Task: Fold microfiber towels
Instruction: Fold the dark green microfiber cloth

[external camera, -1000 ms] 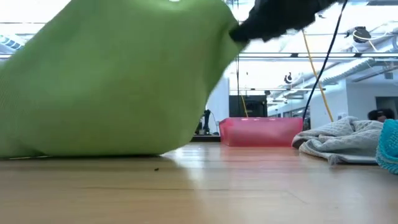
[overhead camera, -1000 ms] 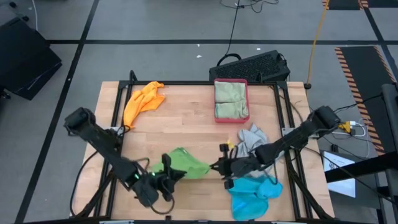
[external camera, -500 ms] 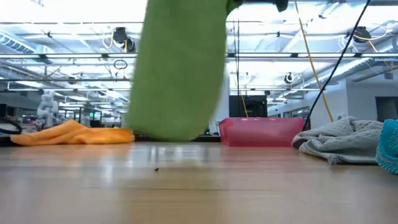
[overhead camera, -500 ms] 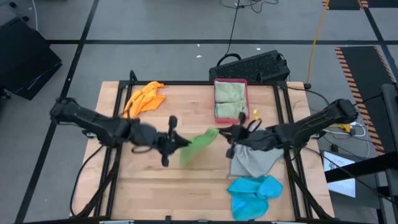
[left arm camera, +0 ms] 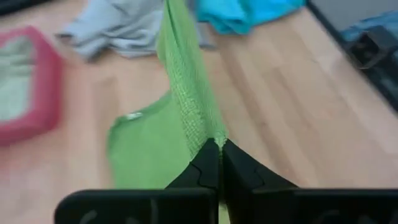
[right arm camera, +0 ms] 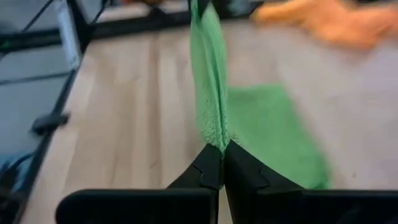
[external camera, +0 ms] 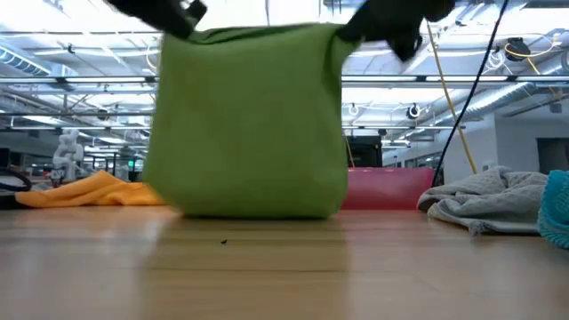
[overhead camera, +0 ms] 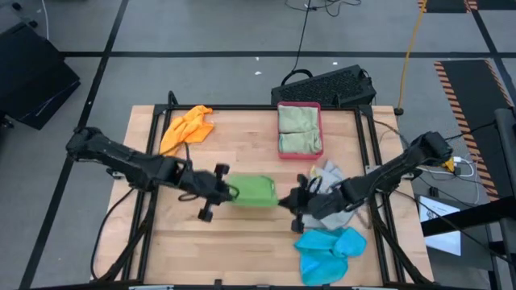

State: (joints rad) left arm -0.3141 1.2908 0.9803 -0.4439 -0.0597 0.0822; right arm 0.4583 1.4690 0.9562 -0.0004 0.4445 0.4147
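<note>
A blue towel [overhead camera: 330, 252] lies at the table's near edge. Mid-table, the left gripper [overhead camera: 229, 192] and right gripper [overhead camera: 284, 200] each pinch a top corner of the bright green towel [overhead camera: 254, 192], hanging it stretched between them with its lower edge on the wood. Farther back lie a grey towel [overhead camera: 330, 187], an orange towel [overhead camera: 185, 129] and a pink-red tray [overhead camera: 299, 106] holding sage towels [overhead camera: 299, 131]

The robot is showing two slim arms, both in matte black from base to tip. Each arm is made of long straight links with thicker, rounded joints between them, and the shoulder end of each is looking like a bulky block. Thin dark cables are running along the links. The left tool [overhead camera: 228, 192] is carrying short black cross-pieces that are sticking out on both sides. The right tool [overhead camera: 282, 201] is looking the same, with similar black stubs near its wrist. In the wrist views, the fingers [left arm camera: 239, 177] are appearing as two dark, smooth, wedge-shaped plates narrowing to a point, mounted on a flat black bar. The other pair of fingers [right arm camera: 245, 177] is having the same shape.
</note>
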